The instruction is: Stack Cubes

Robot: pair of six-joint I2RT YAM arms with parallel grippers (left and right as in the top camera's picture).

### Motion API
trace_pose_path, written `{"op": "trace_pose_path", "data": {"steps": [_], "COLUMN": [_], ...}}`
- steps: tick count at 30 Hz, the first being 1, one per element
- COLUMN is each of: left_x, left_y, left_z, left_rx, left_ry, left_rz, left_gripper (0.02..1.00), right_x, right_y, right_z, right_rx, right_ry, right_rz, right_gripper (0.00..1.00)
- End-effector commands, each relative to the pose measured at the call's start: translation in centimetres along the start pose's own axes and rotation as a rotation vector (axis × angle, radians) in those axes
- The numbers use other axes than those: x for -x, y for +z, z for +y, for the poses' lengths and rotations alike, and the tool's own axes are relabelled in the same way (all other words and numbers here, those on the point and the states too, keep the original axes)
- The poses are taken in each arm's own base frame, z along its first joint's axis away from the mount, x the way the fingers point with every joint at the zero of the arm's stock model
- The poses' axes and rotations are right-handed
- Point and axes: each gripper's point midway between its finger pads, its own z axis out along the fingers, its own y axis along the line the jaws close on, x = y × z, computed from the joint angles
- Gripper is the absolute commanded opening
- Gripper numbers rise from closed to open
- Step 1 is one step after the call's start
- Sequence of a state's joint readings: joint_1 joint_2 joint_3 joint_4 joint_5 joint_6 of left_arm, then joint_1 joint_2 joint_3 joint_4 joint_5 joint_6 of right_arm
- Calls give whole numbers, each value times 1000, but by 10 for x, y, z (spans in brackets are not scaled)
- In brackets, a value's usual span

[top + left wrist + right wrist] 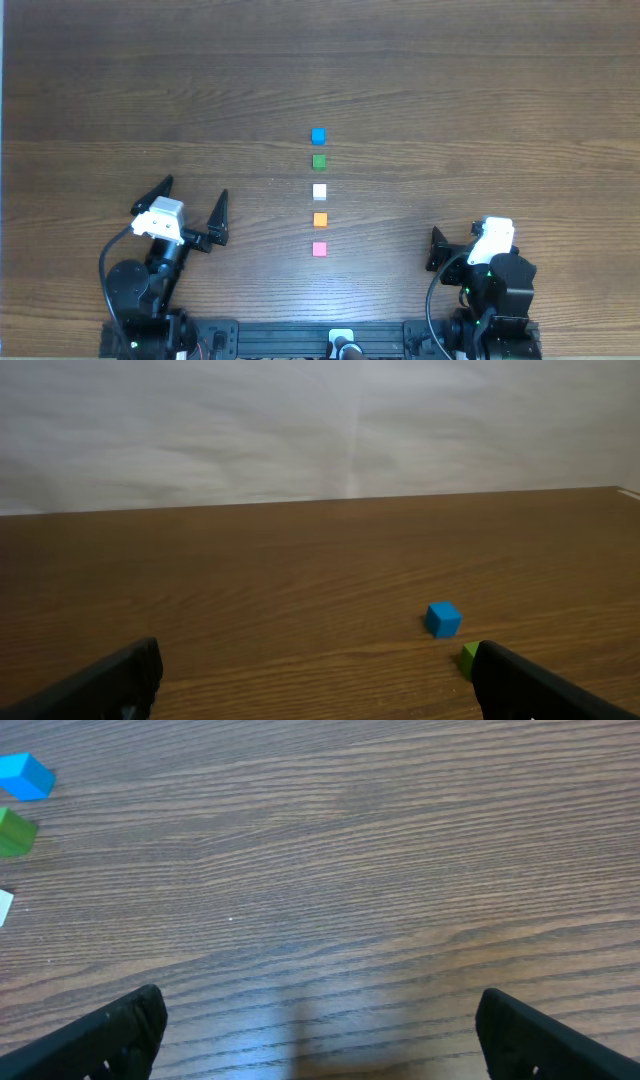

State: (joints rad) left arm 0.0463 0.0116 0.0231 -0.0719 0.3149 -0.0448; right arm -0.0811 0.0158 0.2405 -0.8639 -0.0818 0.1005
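Cubes: blue cube (318,136), green cube (319,162), white cube (319,191), orange cube (320,219), pink cube (319,249), apart in one row on the table (500,80).
Left gripper (193,191): spread wide, left of the row.
Right gripper (320,1020): spread wide, right of the row.

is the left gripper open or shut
Open: the fingers of the left gripper stand wide apart, nothing between them.

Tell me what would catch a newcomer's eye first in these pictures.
A single-file row of five cubes lies mid-way across the wooden table: blue farthest from the arms, then green, white, orange and pink nearest. None is stacked yet. The left gripper and right gripper sit open on either side, apart from the row.
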Motion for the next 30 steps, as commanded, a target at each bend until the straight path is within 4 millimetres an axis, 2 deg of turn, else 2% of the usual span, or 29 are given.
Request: {"op": "trace_pose_path", "data": {"steps": [1,7,10,16,20,25,30], "left_x": [-1,-1,12,9,27,51,116], "left_y": [0,0,0,0,-4,-13,-31], "left_z": [0,0,-1,-4,-28,-33,-37], "left_rx": [-2,-2,-6,-23,-162,-174,-138], "left_ry": [15,16,32,15,-22,-109,-87], "left_rz": [-2,-5,-53,-40,-96,-79,-46], "left_gripper": [1000,1000,1000,1000,1000,998,996], "right_x": [-1,-1,-1,-1,-1,-1,-1], "right_y": [1,1,1,1,1,1,1], "right_z": [1,1,1,1,1,1,1], "right_rx": [9,9,9,9,9,9,9], "right_ry": [0,0,0,0,0,0,0], "right_rz": [-1,-1,-1,-1,-2,-2,-1], "right_gripper": [991,993,993,993,993,993,993]}}
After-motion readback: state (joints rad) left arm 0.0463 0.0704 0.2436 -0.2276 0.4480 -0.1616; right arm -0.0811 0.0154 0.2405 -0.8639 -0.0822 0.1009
